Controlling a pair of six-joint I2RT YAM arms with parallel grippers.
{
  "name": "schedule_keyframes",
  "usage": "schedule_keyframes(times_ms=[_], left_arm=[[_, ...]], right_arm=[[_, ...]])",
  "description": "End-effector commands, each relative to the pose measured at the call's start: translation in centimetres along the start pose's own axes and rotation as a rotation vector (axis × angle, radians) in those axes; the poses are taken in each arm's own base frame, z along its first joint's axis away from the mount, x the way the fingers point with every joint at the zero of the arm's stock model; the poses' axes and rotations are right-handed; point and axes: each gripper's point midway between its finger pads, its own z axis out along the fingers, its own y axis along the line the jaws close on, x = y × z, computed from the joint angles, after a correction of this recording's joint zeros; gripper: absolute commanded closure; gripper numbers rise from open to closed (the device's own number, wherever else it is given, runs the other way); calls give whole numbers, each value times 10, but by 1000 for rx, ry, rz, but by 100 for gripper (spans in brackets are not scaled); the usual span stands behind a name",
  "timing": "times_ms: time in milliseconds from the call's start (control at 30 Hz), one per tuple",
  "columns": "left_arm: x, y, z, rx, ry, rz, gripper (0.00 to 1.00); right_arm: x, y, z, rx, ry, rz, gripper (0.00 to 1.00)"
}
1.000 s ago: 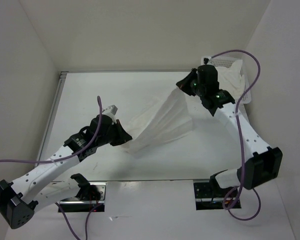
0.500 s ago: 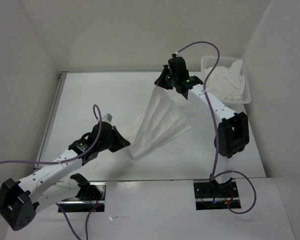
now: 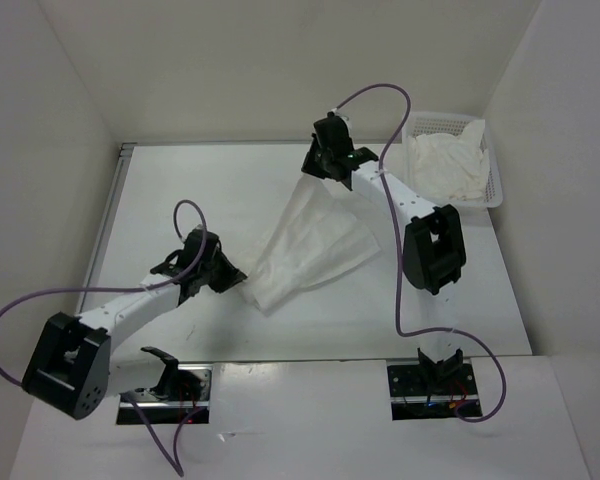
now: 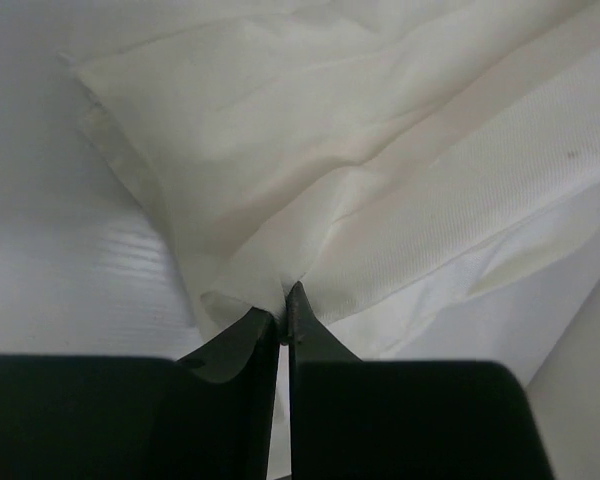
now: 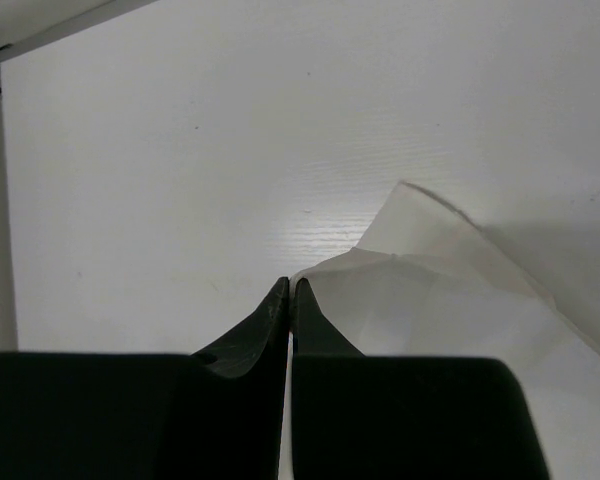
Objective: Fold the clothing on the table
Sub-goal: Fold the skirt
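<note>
Left arm (image 3: 130, 305): runs low from its near-left base, forward and right over the large flat white bench (image 3: 180, 190). Wrist sits close to the surface, left jaws point right at the near-left corner of the white thin pleated fabric garment (image 3: 315, 245). Left wrist view: left jaws down to a thin slit, fabric puckers into the tips, so they're pinching that corner.

Right arm (image 3: 420, 230): comes up from the near-right base, bulky elbow block over the right-middle of the bench. The forearm reaches far and left to a wrist at far centre, aimed down and left. Right jaws closed on the garment's far corner, held above the bench. Right wrist view shows that corner meeting the closed fingertips (image 5: 280, 300).

Garment: mid-bench, between the two arms. It fans from the raised far corner down to a wide near edge lying on the bench, faint pleats running lengthwise.

White mesh plastic basket (image 3: 495, 195) sits at the bench's far-right corner with heaped white cloth (image 3: 445, 165) in it, apart from the garment.
</note>
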Motion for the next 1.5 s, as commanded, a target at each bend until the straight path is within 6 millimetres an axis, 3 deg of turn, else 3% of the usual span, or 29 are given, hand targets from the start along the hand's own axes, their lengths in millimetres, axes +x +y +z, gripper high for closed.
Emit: schedule_keyframes(times_ms=[0,133,267,400,433,467,500,567,667,700,733,800,867,900,933,1000,1033,1067,1100,1167,1267,1367,1467], left_arm=[[2,6,14,-58,52,34,90],[1,12,37,-104,85,44,83],[-4,1,41,-73,78,60,63],[-29,-2,35,-93,8,63,42],[-39,-9,31,-71,-16,67,37],[-40,-7,28,-81,-26,78,26],[-49,-7,24,-92,-55,69,21],[-61,-12,14,-81,-101,73,16],[-86,-16,-6,-74,-187,84,13],[-88,-11,-11,-92,-197,88,13],[-97,-20,-22,-58,-231,96,12],[-100,-25,-33,-33,-235,139,11],[-95,-41,-45,44,-211,205,11],[-90,-45,-48,73,-189,232,11],[-85,-49,-50,102,-168,255,20],[-71,-53,-49,142,-118,314,55],[-68,-51,-44,132,-101,330,93],[-55,-52,-39,154,-52,353,100],[-47,-45,-28,146,8,394,100],[-33,-50,-17,204,102,439,100],[-4,-67,2,325,285,486,100],[-2,-64,27,287,307,475,100],[-17,-58,37,229,270,423,100]], right_arm=[[-36,-3,0,52,-137,-10,100],[-23,-15,9,90,-106,-17,100],[-10,-23,17,95,-84,-57,98],[-9,-11,22,20,-75,-91,68],[-10,-7,24,-5,-84,-101,49],[-13,-4,24,-39,-78,-95,47],[-14,2,23,-70,-77,-106,47],[-26,2,24,-109,-97,-95,44],[-42,15,9,-192,-122,-79,38],[-44,18,2,-209,-122,-81,38],[-54,26,-10,-226,-146,-81,38],[-48,20,-21,-192,-100,-93,40],[-48,19,-36,-178,-80,-101,53],[-37,19,-41,-170,-50,-107,65],[-19,6,-41,-140,-6,-107,89],[-12,4,-61,-129,-5,-100,98],[2,-2,-72,-126,14,-105,100],[8,-6,-76,-119,25,-80,100],[32,-16,-77,-99,71,-87,100],[36,-15,-91,-104,60,-74,100],[64,-26,-97,-83,99,-66,100],[75,-33,-105,-72,110,-61,100],[77,-35,-110,-73,109,-61,100]])
